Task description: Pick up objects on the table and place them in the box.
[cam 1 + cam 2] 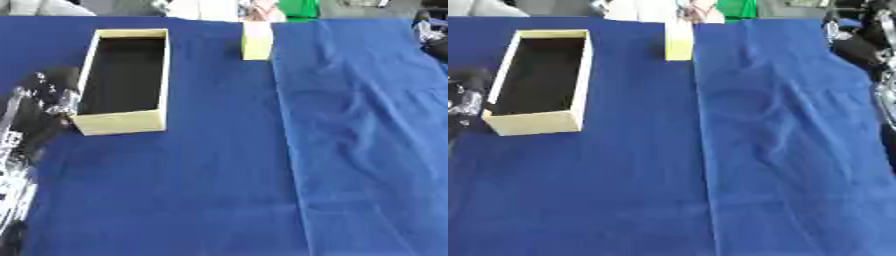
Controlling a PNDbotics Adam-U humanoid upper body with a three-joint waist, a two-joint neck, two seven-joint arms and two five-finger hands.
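Box (122, 122) of pale cardboard lies open on the blue tablecloth (219, 190) at the left, its dark inside apparently empty, so nothing seems placed yet. A pale yellow block (257, 41) stands well apart at the table's far edge. The left hand (48, 100) sits just beside the box, the right hand (864, 37) far right; neither hand's fingers are discernible.

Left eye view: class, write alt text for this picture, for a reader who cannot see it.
An open, empty box lies on a blue cloth, with the robot's left hand beside its near left corner. A small pale yellow block stands at the cloth's far edge, and the right hand shows at the upper right corner.
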